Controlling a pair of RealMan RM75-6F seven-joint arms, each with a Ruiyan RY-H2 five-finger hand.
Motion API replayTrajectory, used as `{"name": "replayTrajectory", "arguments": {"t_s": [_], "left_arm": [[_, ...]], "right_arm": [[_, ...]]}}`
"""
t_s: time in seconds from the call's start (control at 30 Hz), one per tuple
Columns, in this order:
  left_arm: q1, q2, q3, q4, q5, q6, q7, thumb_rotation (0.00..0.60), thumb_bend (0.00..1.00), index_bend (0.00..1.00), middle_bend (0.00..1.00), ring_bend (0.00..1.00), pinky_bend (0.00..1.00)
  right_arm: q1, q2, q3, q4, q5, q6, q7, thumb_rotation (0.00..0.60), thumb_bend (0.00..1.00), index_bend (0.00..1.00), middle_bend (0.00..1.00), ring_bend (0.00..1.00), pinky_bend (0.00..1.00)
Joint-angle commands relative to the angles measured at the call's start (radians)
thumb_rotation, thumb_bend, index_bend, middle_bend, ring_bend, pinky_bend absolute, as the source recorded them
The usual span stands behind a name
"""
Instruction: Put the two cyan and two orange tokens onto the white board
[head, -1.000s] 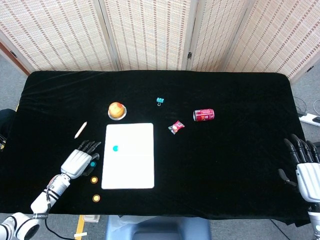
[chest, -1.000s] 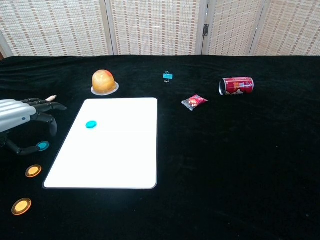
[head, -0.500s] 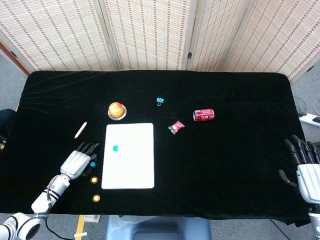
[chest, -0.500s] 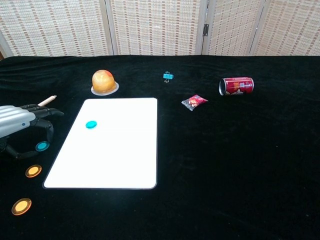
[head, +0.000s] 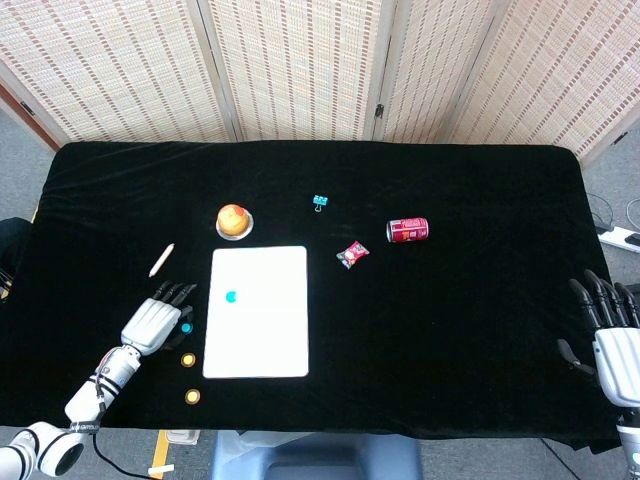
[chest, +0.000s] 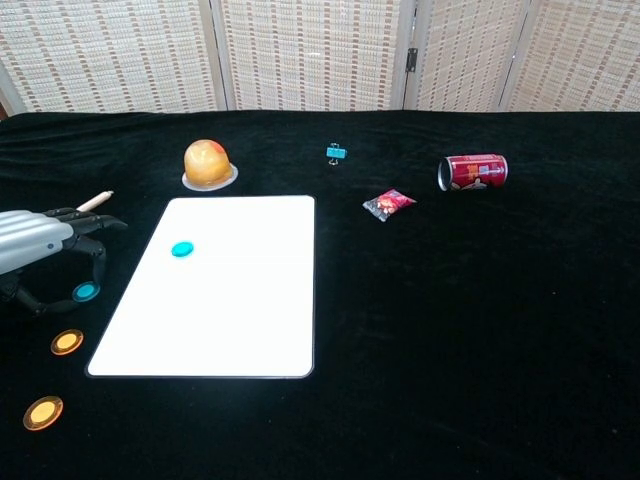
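Observation:
The white board (head: 262, 330) (chest: 225, 300) lies left of centre on the black cloth, with one cyan token (head: 231, 297) (chest: 181, 249) on it. A second cyan token (head: 186, 327) (chest: 85, 292) lies on the cloth just off the board's left edge. My left hand (head: 152, 322) (chest: 40, 248) hangs over it, thumb and a bent finger pinching it. Two orange tokens (head: 188, 360) (head: 192, 397) (chest: 67, 342) (chest: 43, 412) lie nearer the front edge. My right hand (head: 610, 335) rests at the far right with its fingers apart and nothing in it; the chest view does not show it.
Behind the board stands an apple on a small dish (head: 233, 220) (chest: 208, 164). A pale stick (head: 162, 259) lies behind my left hand. A blue binder clip (head: 320, 202), a snack packet (head: 352, 254) and a red can (head: 407, 230) lie right of the board.
My left hand sank lower over the cyan token and its bent finger came down beside it. The token, the board and my right hand have not moved.

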Motion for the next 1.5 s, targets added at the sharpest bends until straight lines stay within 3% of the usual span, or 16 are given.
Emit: {"name": "replayTrajectory", "arguments": {"t_s": [0.03, 0.33, 0.63, 1.03, 1.5], "left_arm": [[-0.001, -0.003, -0.003, 0.004, -0.002, -0.004, -0.003, 0.600, 0.40, 0.49, 0.07, 0.00, 0.00], [-0.018, 0.026, -0.018, -0.035, 0.012, 0.002, -0.024, 0.600, 0.40, 0.51, 0.07, 0.00, 0.00], [-0.099, 0.062, -0.084, -0.122, 0.011, -0.035, -0.032, 0.600, 0.40, 0.51, 0.07, 0.00, 0.00], [-0.231, -0.029, -0.159, -0.103, -0.069, -0.182, 0.019, 0.600, 0.40, 0.51, 0.07, 0.00, 0.00], [-0.284, -0.098, -0.175, -0.047, -0.159, -0.259, 0.081, 0.600, 0.40, 0.51, 0.07, 0.00, 0.00]], "right_arm": [[0.000, 0.000, 0.000, 0.000, 0.000, 0.001, 0.000, 0.600, 0.36, 0.00, 0.03, 0.06, 0.04], [-0.002, 0.002, 0.000, -0.002, -0.004, 0.006, -0.001, 0.600, 0.36, 0.00, 0.03, 0.05, 0.04], [-0.008, 0.002, -0.001, 0.006, -0.002, 0.012, 0.009, 0.600, 0.36, 0.00, 0.03, 0.05, 0.04], [-0.012, 0.000, 0.000, 0.018, 0.010, 0.009, 0.022, 0.600, 0.36, 0.00, 0.03, 0.05, 0.04], [-0.016, 0.002, 0.001, 0.018, 0.016, 0.010, 0.023, 0.600, 0.36, 0.00, 0.03, 0.04, 0.04]]}}
